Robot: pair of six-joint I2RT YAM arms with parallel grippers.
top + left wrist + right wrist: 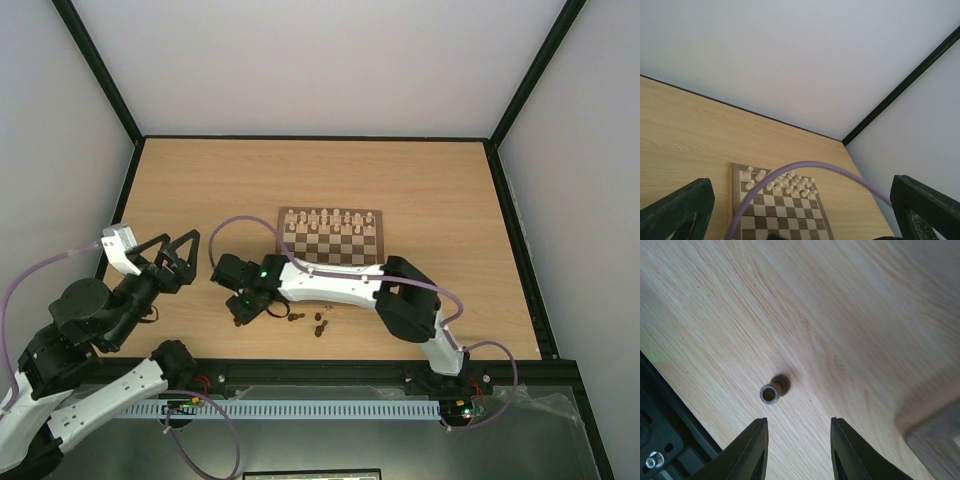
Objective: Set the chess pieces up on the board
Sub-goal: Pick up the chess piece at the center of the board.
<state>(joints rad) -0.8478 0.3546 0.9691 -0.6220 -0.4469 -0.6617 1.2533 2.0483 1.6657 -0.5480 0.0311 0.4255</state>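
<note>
The board (pixel 332 258) lies mid-table, with cream pieces along its two far rows and bare near rows. A few dark brown chess pieces (pixel 319 321) lie loose on the table in front of it. My right arm reaches left across them, and the right gripper (pixel 243 312) hangs low over the tabletop. In the right wrist view the right gripper (pixel 799 421) is open and holds nothing. One dark chess piece (pixel 775 390) stands upright just beyond the left fingertip. My left gripper (pixel 178 250) is wide open, raised at the left, away from the pieces.
The left wrist view looks down on the board (pixel 790 220) past a purple cable (pixel 805 166). The black front rail (pixel 662 440) of the table is close to the standing piece. A blurred tan edge (pixel 935 422) shows at the lower right.
</note>
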